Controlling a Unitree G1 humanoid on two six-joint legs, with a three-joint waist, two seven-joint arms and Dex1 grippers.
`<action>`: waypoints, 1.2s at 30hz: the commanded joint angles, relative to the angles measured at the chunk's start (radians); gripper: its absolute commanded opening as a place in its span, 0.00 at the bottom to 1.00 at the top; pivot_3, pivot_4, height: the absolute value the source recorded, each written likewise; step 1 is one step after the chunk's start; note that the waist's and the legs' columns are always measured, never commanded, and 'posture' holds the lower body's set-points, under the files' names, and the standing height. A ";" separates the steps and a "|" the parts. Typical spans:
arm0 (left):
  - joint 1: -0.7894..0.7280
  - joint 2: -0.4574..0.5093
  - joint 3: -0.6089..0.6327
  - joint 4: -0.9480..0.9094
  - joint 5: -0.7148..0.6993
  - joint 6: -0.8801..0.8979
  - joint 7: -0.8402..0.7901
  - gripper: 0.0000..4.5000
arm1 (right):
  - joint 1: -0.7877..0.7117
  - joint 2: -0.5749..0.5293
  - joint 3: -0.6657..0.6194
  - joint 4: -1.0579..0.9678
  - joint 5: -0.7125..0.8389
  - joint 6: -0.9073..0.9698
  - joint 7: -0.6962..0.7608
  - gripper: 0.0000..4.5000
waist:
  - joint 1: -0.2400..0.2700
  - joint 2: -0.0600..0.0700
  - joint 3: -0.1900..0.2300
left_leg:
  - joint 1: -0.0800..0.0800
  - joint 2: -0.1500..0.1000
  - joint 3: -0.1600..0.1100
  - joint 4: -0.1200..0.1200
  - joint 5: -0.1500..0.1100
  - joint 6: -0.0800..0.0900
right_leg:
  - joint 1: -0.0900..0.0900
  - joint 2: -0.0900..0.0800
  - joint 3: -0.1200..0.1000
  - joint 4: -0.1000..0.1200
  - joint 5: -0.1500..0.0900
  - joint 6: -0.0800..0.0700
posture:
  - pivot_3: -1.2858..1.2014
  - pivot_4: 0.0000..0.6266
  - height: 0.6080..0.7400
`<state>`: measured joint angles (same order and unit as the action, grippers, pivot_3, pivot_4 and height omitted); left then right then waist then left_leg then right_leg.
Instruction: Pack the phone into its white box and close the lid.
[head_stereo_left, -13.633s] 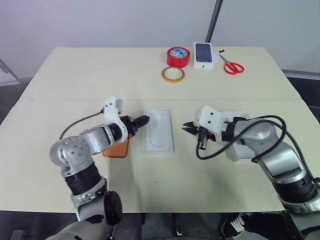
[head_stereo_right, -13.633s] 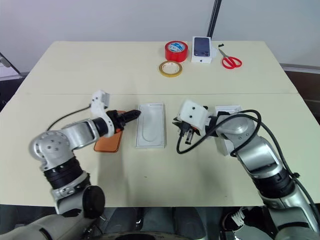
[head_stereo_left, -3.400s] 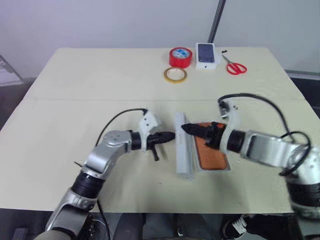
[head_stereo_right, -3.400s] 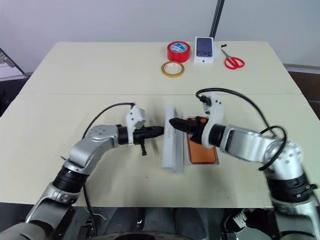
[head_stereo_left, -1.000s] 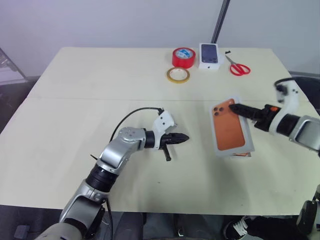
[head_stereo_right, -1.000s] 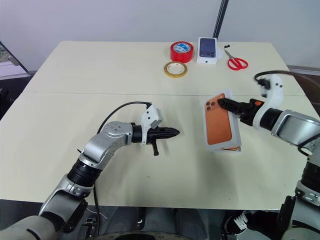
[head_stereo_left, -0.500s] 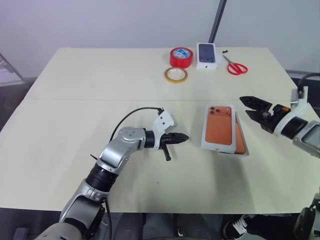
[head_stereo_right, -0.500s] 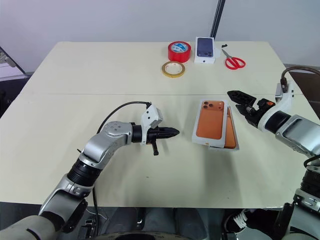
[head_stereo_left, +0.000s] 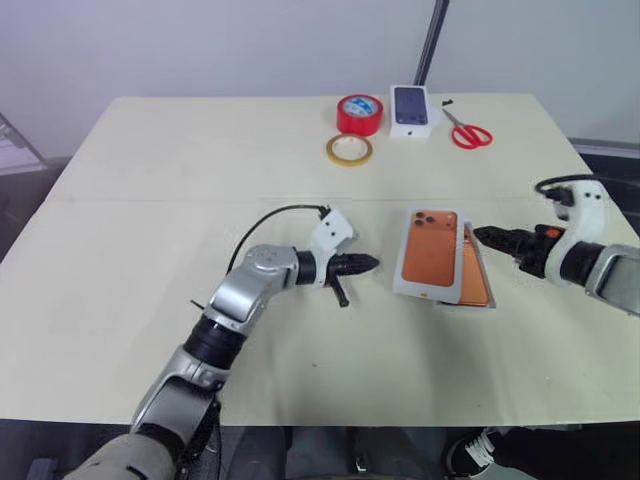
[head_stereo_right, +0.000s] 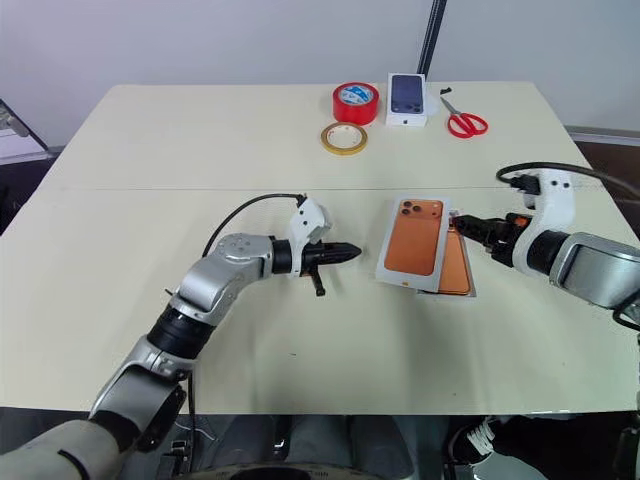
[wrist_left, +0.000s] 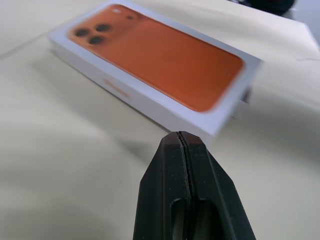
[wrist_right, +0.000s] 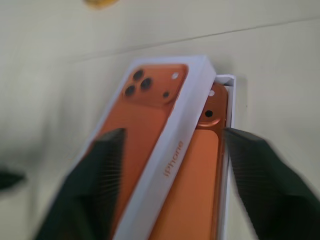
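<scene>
– Since you are looking at the head camera, tell me: where does the lid sit?

– You will find the shallow white carton lid (head_stereo_left: 428, 253), its top printed with an orange phone, right of the frame's centre. It lies askew over the white box (wrist_right: 226, 78), shifted toward the left of the frame and not seated. It covers the box's left part and leaves a strip along the right side uncovered.

– And the phone?

– Your flat orange-copper phone (wrist_right: 192, 185) lies inside that white-rimmed carton box. Its uncovered strip shows beside the lid's right edge, with one dark lens visible near the far corner.

– What are my grippers doing?

– Your left gripper (head_stereo_left: 365, 264) sits near the middle of the frame, pointing right at the lid's left edge, close but apart from it. Its two black fingertips (wrist_left: 181, 137) are pressed together on nothing. Your right gripper (head_stereo_left: 480, 236) comes in from the right edge, its tips just beside the upper right corner of the box. In its wrist camera the fingers (wrist_right: 100, 170) are spread wide, with lid and box between them, and I cannot tell whether either finger touches the carton.

– Anything else on the pale table (head_stereo_left: 150, 250)?

– At the top centre you have a red tape roll (head_stereo_left: 359, 113), a yellowish tape ring (head_stereo_left: 347, 150) just below it, a white box printed with a dark phone (head_stereo_left: 411, 105), and red-handled scissors (head_stereo_left: 468, 135).
</scene>
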<state>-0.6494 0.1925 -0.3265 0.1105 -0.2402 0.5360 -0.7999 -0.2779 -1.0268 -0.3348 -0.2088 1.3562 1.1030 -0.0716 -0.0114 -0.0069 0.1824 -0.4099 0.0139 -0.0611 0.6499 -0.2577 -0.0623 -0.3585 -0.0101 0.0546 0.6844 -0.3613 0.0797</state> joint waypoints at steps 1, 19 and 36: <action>-0.072 -0.035 0.017 0.096 0.046 -0.055 0.048 0.00 | 0.004 -0.089 0.106 -0.085 -0.254 -0.072 0.121 0.28 | 0.002 0.000 0.000 | 0.000 0.000 0.000 0.000 0.000 0.000 | 0.000 0.000 0.000 0.000 0.000 0.000 | 0.52 0.24 1.00; -0.241 -0.224 -0.029 0.421 0.160 -0.160 0.037 0.00 | 0.010 -0.064 0.377 -0.194 -0.886 -0.266 0.412 0.01 | 0.002 -0.001 0.001 | -0.001 -0.001 0.000 0.000 0.000 0.000 | -0.001 -0.001 -0.001 0.000 0.000 0.000 | 0.52 0.24 1.00; -0.209 -0.312 -0.022 0.311 0.132 -0.087 0.009 0.00 | 0.143 -0.042 0.232 -0.236 -0.999 -0.235 0.519 0.01 | 0.001 -0.001 0.001 | 0.000 -0.001 0.000 0.001 0.000 0.000 | 0.000 -0.001 -0.001 0.001 0.000 0.000 | 0.52 0.24 1.00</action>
<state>-0.8575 -0.0932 -0.3321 0.4681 -0.0912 0.4505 -0.7753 -0.1360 -1.0765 -0.0752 -0.3958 0.3635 0.8762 0.4298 -0.0103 -0.0079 0.1829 -0.4100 0.0126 -0.0613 0.6505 -0.2576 -0.0625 -0.3589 -0.0110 0.0536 0.6850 -0.3613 0.0802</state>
